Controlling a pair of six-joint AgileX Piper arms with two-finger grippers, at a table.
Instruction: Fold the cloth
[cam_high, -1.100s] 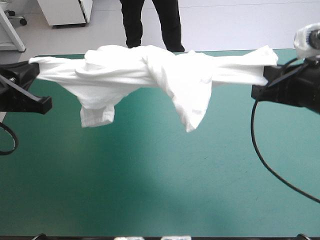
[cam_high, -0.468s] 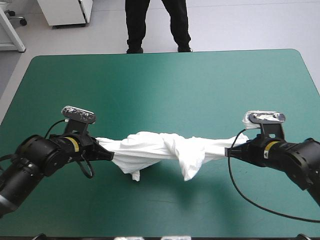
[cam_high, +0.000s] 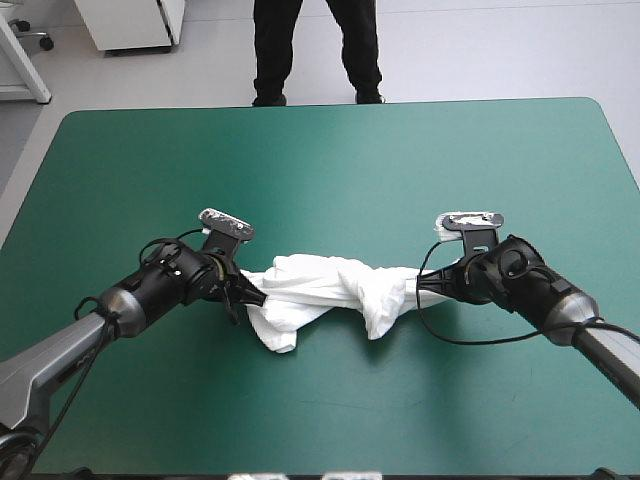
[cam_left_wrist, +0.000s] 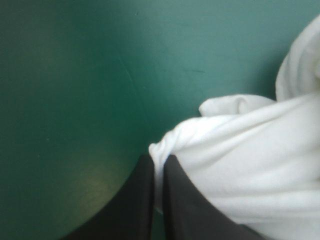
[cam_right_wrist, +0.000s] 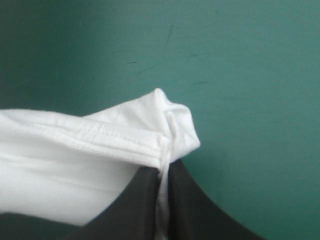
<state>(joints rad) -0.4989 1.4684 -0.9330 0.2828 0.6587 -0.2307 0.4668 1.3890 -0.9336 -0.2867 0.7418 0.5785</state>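
The white T-shirt (cam_high: 330, 293) lies twisted in a rope-like bunch across the middle of the teal-green table, sagging onto the cover. My left gripper (cam_high: 244, 289) is shut on its left end, my right gripper (cam_high: 425, 285) on its right end. In the left wrist view the black fingers (cam_left_wrist: 137, 200) pinch a fold of the T-shirt (cam_left_wrist: 250, 160), and the cloth billows to one side. From the right wrist, the gripper (cam_right_wrist: 162, 185) is seen clamping a hemmed corner of the T-shirt (cam_right_wrist: 90, 150), which pokes out past the fingertips.
The teal-green cover (cam_high: 320, 170) lies bare behind the T-shirt up to the far edge, and bare cover (cam_high: 330, 410) shows in front of it.
Earlier the T-shirt hung stretched high between both grippers. Both arms have come down to the table and drawn closer together, so the cloth now slackens and rests on the cover.
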